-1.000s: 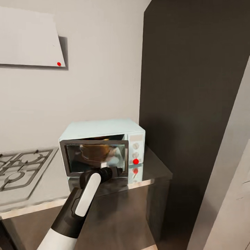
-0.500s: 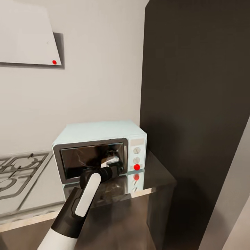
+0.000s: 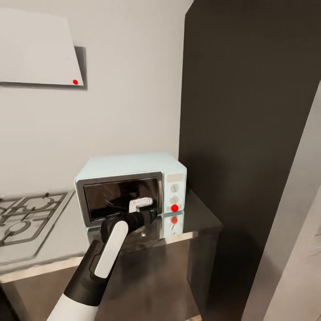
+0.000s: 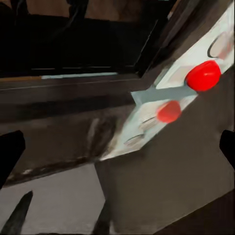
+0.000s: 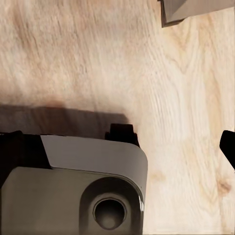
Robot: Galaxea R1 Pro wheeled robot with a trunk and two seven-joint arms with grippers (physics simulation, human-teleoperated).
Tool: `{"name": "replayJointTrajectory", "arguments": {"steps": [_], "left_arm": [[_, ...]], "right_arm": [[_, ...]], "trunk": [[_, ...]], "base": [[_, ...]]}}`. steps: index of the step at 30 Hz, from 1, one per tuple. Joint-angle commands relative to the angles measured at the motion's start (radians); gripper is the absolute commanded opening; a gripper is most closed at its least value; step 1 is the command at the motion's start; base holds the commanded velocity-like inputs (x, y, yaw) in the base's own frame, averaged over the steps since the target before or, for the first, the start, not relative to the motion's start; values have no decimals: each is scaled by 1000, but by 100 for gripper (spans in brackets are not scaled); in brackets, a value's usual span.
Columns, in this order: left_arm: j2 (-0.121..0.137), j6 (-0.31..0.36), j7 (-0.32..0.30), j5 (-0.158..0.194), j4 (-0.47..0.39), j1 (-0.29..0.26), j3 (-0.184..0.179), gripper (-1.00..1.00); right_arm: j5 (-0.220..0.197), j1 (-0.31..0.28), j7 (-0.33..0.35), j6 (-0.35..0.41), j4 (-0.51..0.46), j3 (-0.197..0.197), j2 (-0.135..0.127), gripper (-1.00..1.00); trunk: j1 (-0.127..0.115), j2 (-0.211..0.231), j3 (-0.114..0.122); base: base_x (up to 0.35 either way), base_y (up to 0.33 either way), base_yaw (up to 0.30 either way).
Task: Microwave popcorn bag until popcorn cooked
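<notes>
Left gripper [image 3: 143, 206] is reaching over the front edge of the countertop [image 3: 196, 220] and sitting right against the microwave [image 3: 133, 187] door, near its lower right corner beside the dials. Its fingers are spreading wide at the sides of the wrist view and holding nothing. I am judging that the door is now flush with the front, so the loading step looks done and starting the heat is in hand. The popcorn bag is not something I can make out behind the dark glass; I am assuming it sits inside. Next I am needing to shift toward the control panel, where the red light [image 3: 174, 207] is glowing, and work a dial. My right gripper [image 5: 117, 142] is hanging low over wooden floor [image 5: 98, 58], fingers apart, carrying nothing.
</notes>
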Motion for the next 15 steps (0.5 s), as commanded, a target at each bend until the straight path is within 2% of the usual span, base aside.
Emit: {"name": "replayJointTrajectory", "arguments": {"steps": [1, 4, 5, 6, 7, 8, 10, 11, 13, 14, 15], "left_arm": [[-3, 2, 10, 13, -1, -1, -10, 100], [-7, 3, 9, 32, 1, 0, -78, 100], [-7, 2, 10, 73, 3, 5, -122, 100], [-6, 2, 10, 102, 4, 6, -135, 100], [-5, 2, 10, 118, 5, 7, -140, 100], [-4, 2, 9, 177, 7, 9, -152, 100], [-1, 1, 6, 221, 14, 11, -157, 100], [9, -6, -3, 256, 89, 14, -160, 100], [17, -63, -5, 261, 265, 15, -161, 100], [18, -107, -6, 260, 359, 15, -161, 100], [20, -196, -7, 257, 519, 16, -161, 100]], "right_arm": [[8, -1, 2, 0, 2, -8, -1, 100], [8, -1, 3, 1, 2, -8, -2, 100], [8, -1, 3, 2, 2, -8, -7, 100], [8, -1, 3, 2, 2, -8, -9, 100], [8, -1, 3, 2, 2, -8, -10, 100], [8, -1, 3, 2, 2, -8, -12, 100], [8, -1, 3, 2, 3, -8, -12, 100], [8, -1, 2, 1, 3, -7, -13, 100], [10, -1, 2, 0, 1, -8, -13, 100], [11, -1, 2, -2, 0, -8, -13, 100], [12, -1, 2, -3, -2, -9, -13, 100]], "trunk": [[-1, -1, -1], [-1, -1, -1], [-1, -1, -1], [-1, -1, -1], [-1, -1, -1], [-1, -1, -1], [-1, -1, -1], [-1, -1, -1], [-1, -1, -1], [-1, -1, -1], [-1, -1, -1]], "base": [[-344, 0, 0], [-345, 0, 0], [-345, 0, 0], [-345, 0, 0], [-345, 0, 0], [-345, 0, 0], [-345, 0, 0], [-345, 0, 0], [-345, 0, 0], [-345, 0, 0], [-323, 0, 0]]}}
